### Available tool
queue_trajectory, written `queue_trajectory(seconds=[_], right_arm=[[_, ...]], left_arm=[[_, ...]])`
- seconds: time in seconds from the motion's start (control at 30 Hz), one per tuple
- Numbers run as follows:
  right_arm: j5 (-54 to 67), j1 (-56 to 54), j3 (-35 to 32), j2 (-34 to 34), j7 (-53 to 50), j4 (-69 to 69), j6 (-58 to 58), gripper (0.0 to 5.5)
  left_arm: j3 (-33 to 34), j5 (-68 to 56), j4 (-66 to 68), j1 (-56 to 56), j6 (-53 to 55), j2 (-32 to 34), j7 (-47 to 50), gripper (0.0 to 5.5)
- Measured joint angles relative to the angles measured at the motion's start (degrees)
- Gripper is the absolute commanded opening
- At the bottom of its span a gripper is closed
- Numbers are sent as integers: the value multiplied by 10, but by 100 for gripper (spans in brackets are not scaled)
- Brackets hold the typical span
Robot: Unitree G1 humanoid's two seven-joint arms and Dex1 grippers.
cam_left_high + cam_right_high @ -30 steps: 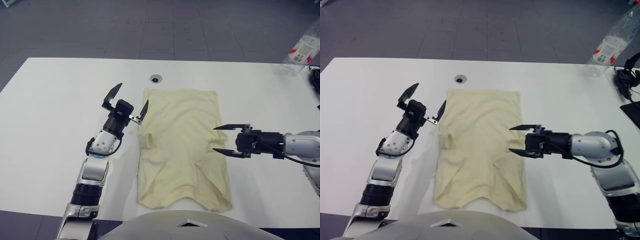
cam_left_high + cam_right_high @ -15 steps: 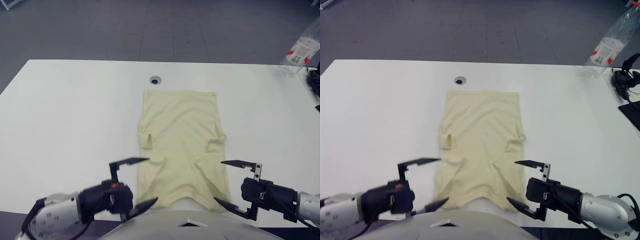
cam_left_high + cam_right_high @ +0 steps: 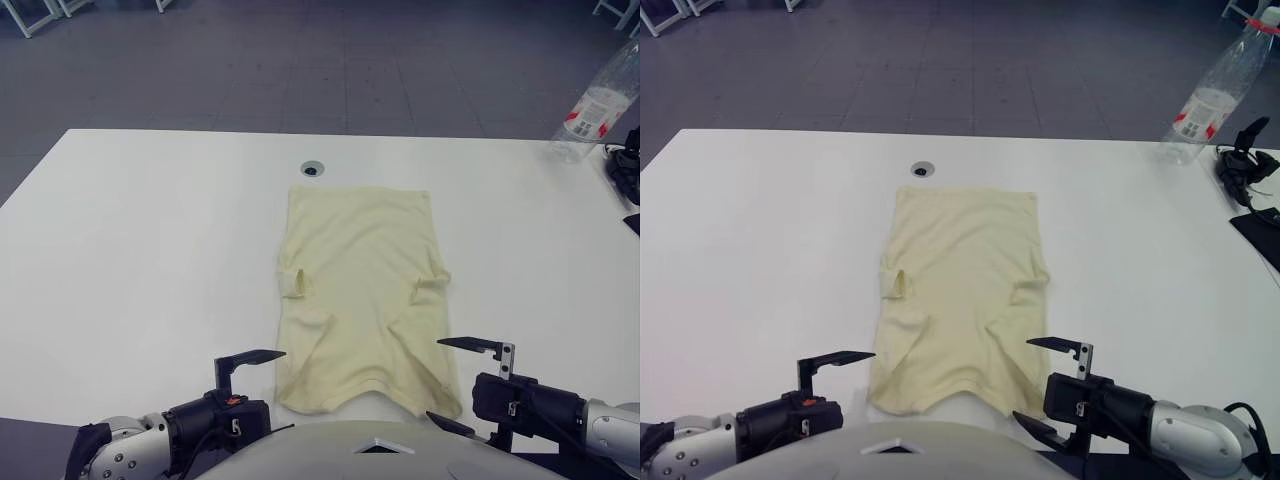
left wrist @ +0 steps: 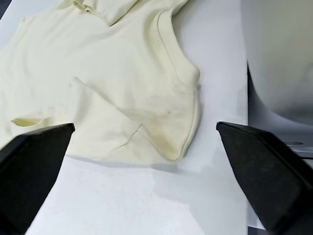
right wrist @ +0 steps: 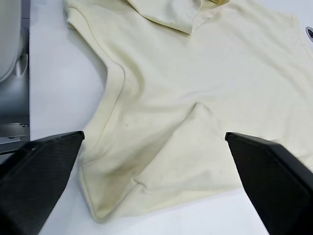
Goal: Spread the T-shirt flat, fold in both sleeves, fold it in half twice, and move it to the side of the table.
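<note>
T-shirt from the head cam: pale yellow, lying in the middle of the white table, hem at the far end, neck end by the near edge. Both sleeves look folded in over the body, so it's one long narrow strip, kinda wrinkly. (mk)

Yep. Left gripper hangs at the near edge just left of the shirt's near corner, right gripper just right of the other near corner. Both spread wide, nothing in them. (jo)

Any containers around? (mk)

One clear plastic bottle at the table's far right corner, well apart from the shirt. Can't tell if there's anything in it. Some black cabled gear sits near it at the right edge, and there's a small round port in the tabletop just beyond the hem. (jo)

Left wrist cam? (mk)

Two dark fingers wide apart, released, with the shirt's near left corner lying on the table between them. You can see the ribbed neckline curving round and a folded sleeve edge crossing the fabric. (jo)

And the right wrist? (mk)

Same deal mirrored: fingers wide apart, gripping nothing, the near right corner lying between them, neckline rib on one side, sleeve fold running across. Can't tell if any tip touches cloth. (jo)
</note>
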Motion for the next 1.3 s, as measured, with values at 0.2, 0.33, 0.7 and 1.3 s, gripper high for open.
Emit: queue_trajectory(seconds=[0.2,0.33,0.7,1.3], right_arm=[[1,-4,7,1,0,-2,1,536],[1,-7,13,1,0,-3,1,536],[1,-18,23,2,-2,-10,3,540],[21,-37,24,1,3,-29,9,540]], left_arm=[[-27,57,21,-26,-3,1,4,540],[-39,71,30,-44,-5,0,6,540],[-66,87,46,-68,-8,1,5,358],[-84,93,55,-72,22,2,-4,28]])
